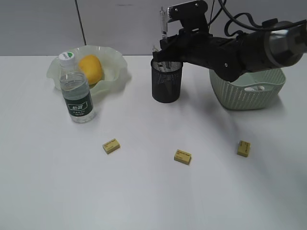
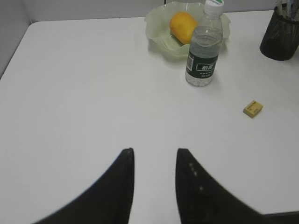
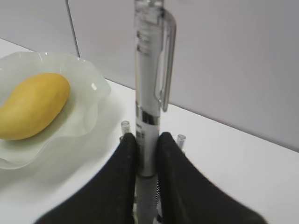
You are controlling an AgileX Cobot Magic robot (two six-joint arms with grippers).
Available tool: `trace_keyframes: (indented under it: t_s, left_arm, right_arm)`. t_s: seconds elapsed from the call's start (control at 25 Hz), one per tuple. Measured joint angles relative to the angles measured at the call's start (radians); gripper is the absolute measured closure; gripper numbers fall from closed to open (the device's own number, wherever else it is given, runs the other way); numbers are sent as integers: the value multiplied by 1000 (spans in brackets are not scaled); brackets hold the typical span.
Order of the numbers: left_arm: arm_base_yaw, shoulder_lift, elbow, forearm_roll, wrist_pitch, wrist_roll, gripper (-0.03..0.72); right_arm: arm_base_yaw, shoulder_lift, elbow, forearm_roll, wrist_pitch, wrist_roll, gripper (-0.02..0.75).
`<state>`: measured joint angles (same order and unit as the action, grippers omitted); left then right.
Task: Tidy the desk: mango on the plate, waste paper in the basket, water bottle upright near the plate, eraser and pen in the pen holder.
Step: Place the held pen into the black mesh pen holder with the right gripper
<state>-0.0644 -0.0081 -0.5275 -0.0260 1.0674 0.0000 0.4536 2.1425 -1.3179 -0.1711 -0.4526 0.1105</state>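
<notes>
On my white table (image 1: 144,191) I see a pale green plate (image 1: 115,72), an upright water bottle (image 1: 76,93), a black mesh pen holder (image 1: 166,84), a green basket (image 1: 247,91) and three yellow erasers (image 1: 111,145) scattered in front.

Three erasers: one (image 1: 111,145), a second (image 1: 183,156), a third (image 1: 243,148). One bottle (image 1: 76,88), one mango (image 1: 90,69), one plate (image 1: 113,76), one holder (image 1: 166,81), one basket (image 1: 248,89). One pen (image 3: 148,84) stands clamped between the right fingers (image 3: 122,172); at least two more pen tops (image 3: 125,124) show just beyond them.
</notes>
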Motion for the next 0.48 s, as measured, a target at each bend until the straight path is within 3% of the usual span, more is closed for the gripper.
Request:
trace_keyframes:
  t_s: [0.48]
  left_arm:
    - [0,0,0,0,0,0,453]
  right_arm:
    - [0,18,-2,2,59,-2,621]
